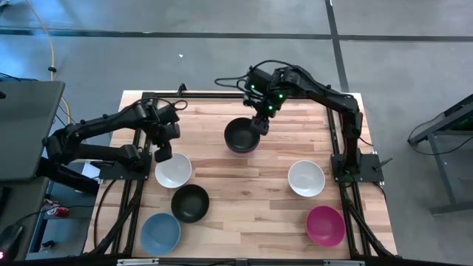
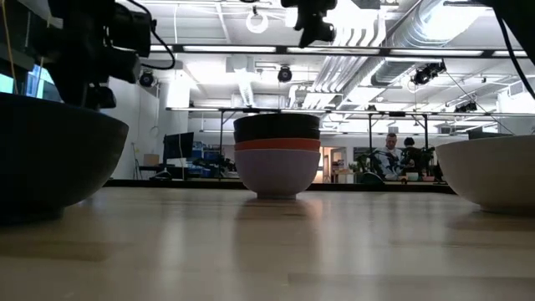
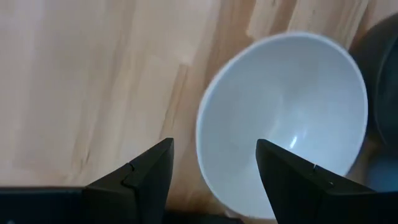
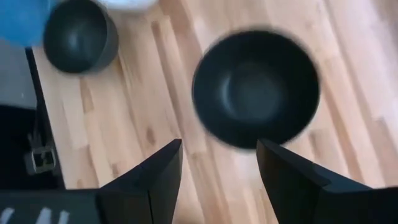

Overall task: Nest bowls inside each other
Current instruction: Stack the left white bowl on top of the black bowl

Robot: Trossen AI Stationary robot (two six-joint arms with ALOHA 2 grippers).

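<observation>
A stack of nested bowls (image 1: 242,136) stands on the table's far middle, black on top; the low view shows the stack (image 2: 277,159) with a pale bowl at the bottom, red above it, black on top. My right gripper (image 1: 260,125) hangs open well above the stack's right rim (image 4: 219,146). My left gripper (image 1: 162,155) is open over the far-left rim of a white bowl (image 3: 283,124), one finger on either side of the rim, not touching. Single bowls rest on their bases: black (image 1: 190,203), light blue (image 1: 160,233), a second white (image 1: 306,178), magenta (image 1: 325,225).
The single bowls fill the table's near half, three on the left and two on the right. Bare wood (image 1: 244,185) lies between the stack and the near bowls. Black frame rails (image 1: 131,192) run along both side edges. People sit in the room far behind the table (image 2: 393,155).
</observation>
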